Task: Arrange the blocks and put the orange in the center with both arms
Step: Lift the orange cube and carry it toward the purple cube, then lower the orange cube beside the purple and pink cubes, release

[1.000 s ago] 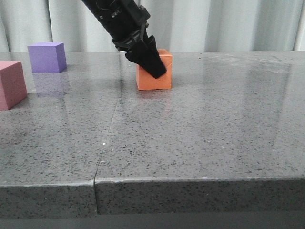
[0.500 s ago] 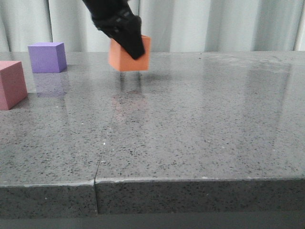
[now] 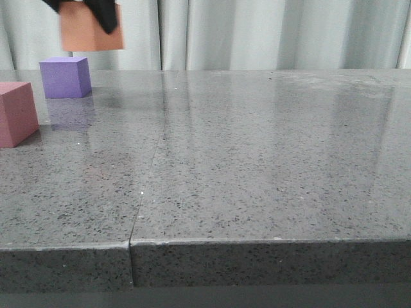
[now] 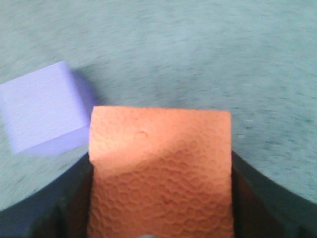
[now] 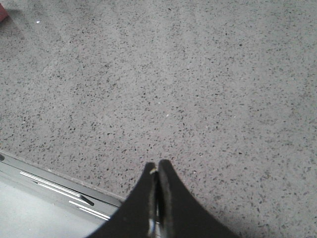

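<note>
My left gripper (image 3: pixel 96 11) is shut on the orange cube (image 3: pixel 90 33) and holds it in the air at the far left, above and just right of the purple cube (image 3: pixel 64 77). In the left wrist view the orange cube (image 4: pixel 161 163) fills the gap between both black fingers (image 4: pixel 74 198), with the purple cube (image 4: pixel 42 114) on the table below and to one side. The pink cube (image 3: pixel 16 114) stands at the left edge, nearer than the purple one. My right gripper (image 5: pixel 158 168) is shut and empty, low over the table near its edge; it does not show in the front view.
The grey speckled table (image 3: pixel 257 160) has a seam (image 3: pixel 148 186) running front to back and a front edge (image 3: pixel 257 242). A pale curtain (image 3: pixel 270 32) hangs behind. In the right wrist view a metal rail (image 5: pixel 49 181) lies beyond the table edge.
The left gripper has lifted the orange cube off the table's middle and carried it up and to the left, over toward the purple cube. The purple and pink cubes have not moved.
</note>
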You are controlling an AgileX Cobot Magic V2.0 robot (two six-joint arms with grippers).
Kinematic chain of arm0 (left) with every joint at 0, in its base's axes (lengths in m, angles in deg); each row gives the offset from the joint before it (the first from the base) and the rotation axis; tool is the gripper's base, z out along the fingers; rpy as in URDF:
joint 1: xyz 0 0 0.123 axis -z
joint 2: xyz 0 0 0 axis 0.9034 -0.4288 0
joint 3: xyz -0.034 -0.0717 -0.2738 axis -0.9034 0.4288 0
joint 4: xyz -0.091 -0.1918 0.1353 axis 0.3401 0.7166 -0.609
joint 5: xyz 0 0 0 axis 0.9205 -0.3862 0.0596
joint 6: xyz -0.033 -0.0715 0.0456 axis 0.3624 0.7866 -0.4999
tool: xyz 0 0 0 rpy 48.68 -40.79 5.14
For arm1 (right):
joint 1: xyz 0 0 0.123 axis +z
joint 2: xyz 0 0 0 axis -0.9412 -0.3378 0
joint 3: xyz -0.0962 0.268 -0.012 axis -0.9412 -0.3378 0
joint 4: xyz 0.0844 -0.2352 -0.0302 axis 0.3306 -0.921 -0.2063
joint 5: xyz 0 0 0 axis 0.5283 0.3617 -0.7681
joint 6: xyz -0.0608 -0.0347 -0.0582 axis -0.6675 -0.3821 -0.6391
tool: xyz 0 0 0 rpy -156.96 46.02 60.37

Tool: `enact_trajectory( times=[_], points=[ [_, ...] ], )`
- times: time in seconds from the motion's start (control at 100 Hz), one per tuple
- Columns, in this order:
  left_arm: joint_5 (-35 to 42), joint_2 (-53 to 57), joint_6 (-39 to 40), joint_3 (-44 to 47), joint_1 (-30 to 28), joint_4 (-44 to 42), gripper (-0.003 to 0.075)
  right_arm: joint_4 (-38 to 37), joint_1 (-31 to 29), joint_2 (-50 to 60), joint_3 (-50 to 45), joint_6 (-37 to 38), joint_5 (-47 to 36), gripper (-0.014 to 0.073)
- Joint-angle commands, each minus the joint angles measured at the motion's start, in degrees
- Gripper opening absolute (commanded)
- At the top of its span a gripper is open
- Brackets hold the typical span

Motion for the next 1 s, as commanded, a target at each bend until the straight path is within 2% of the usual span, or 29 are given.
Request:
enact_trajectory(
  times=[0.0, 0.19, 0.33, 0.68, 0.99],
  points=[
    [0.9, 4.2, 5.8, -1.3, -1.4, -3.3, 0.0221, -0.6, 0.0, 0.1, 1.4, -0.5, -3.5, -0.0068],
    [0.6, 4.6, 13.4, 2.8, -2.5, -8.7, 0.0221, -0.6, 0.0, 0.1, 1.4, -0.5, -3.5, -0.0068],
    [3.1, 4.6, 20.8, 7.9, -2.5, -13.9, 0.0221, -0.6, 0.0, 0.1, 1.4, -0.5, -3.5, -0.0068],
    [11.4, 4.6, 24.8, 15.7, -2.5, -14.5, 0.0221, -0.6, 0.0, 0.1, 1.4, -0.5, -3.5, -0.0068],
    [12.1, 4.1, 26.0, 17.6, -3.2, -15.0, 0.0221, -0.6, 0.0, 0.1, 1.4, -0.5, -3.5, -0.0068]
  ],
)
